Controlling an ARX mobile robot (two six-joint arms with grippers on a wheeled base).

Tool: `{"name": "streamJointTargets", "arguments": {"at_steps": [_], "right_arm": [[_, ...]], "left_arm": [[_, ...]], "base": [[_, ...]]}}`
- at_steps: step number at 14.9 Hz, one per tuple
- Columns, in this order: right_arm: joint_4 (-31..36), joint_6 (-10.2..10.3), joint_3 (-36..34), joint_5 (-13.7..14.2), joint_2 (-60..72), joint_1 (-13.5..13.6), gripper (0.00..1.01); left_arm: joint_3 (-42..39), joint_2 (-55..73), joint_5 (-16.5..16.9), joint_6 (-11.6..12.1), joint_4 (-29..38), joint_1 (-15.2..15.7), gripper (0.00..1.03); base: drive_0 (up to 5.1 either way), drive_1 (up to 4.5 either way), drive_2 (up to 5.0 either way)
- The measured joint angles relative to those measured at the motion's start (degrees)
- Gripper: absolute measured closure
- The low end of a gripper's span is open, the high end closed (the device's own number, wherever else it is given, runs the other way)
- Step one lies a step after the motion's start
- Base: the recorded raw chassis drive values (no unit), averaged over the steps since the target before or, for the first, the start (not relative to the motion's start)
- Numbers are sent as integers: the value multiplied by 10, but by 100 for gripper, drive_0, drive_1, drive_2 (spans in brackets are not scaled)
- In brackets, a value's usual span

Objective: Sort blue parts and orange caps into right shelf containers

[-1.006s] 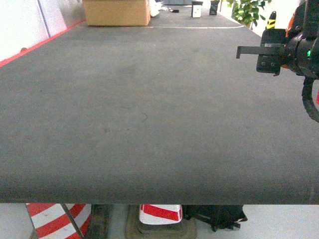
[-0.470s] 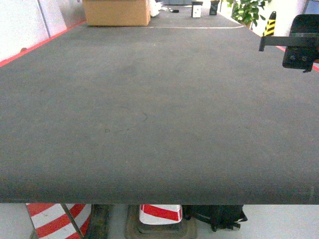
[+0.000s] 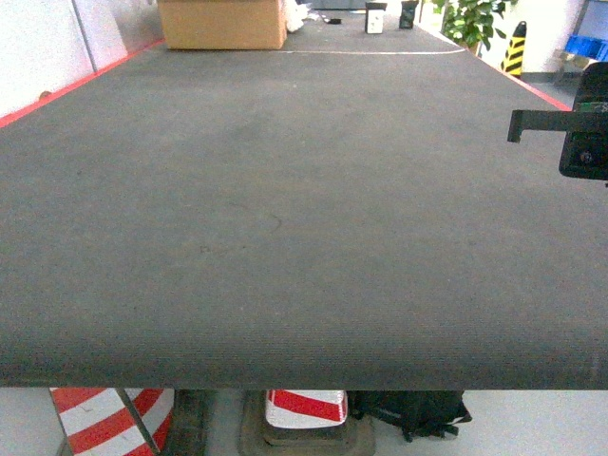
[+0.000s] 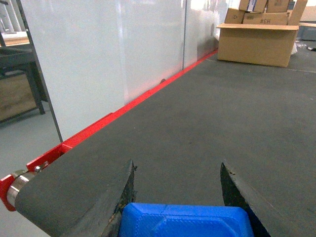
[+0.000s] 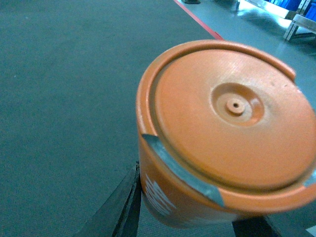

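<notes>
In the right wrist view an orange cap (image 5: pixel 227 128) with white print on its side fills the frame, and my right gripper (image 5: pixel 192 202) is shut on it. The head view shows only part of that gripper (image 3: pixel 570 133), at the far right edge above the grey table (image 3: pixel 285 218); the cap is hidden there. My left gripper (image 4: pixel 177 167) is shut on a blue part (image 4: pixel 185 222) low between its dark fingers (image 4: pixel 98 202). This gripper is outside the head view. Blue containers (image 3: pixel 591 46) show partly at the far right, on a shelf.
A cardboard box (image 3: pixel 221 24) stands at the table's far end, with a plant (image 3: pixel 472 19) and a yellow-black post (image 3: pixel 515 49) beyond. A red strip (image 4: pixel 123 111) and white panels (image 4: pixel 98 59) border the left side. Red-white cones (image 3: pixel 304 407) sit under the near edge.
In the head view my right gripper has moved to the right, towards the frame's edge, and ends a little lower. The table itself looks the same.
</notes>
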Motion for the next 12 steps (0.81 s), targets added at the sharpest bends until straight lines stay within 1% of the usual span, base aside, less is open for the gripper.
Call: {"name": "streamJointTargets", "arguments": {"at_steps": [1, 4, 8, 12], "right_arm": [[-7, 3, -7, 0, -4, 4, 59], [-9, 8, -17, 0, -16, 3, 59], [-12, 12, -25, 0, -27, 4, 59], [-19, 17, -32, -1, -35, 10, 59]], "left_arm": [[0, 0, 0, 0, 0, 0, 62], [0, 0, 0, 0, 0, 0, 62], [0, 0, 0, 0, 0, 0, 62], [0, 0, 0, 0, 0, 0, 62]], "base": [[0, 0, 0], [0, 0, 0], [0, 0, 0], [0, 0, 0]]}}
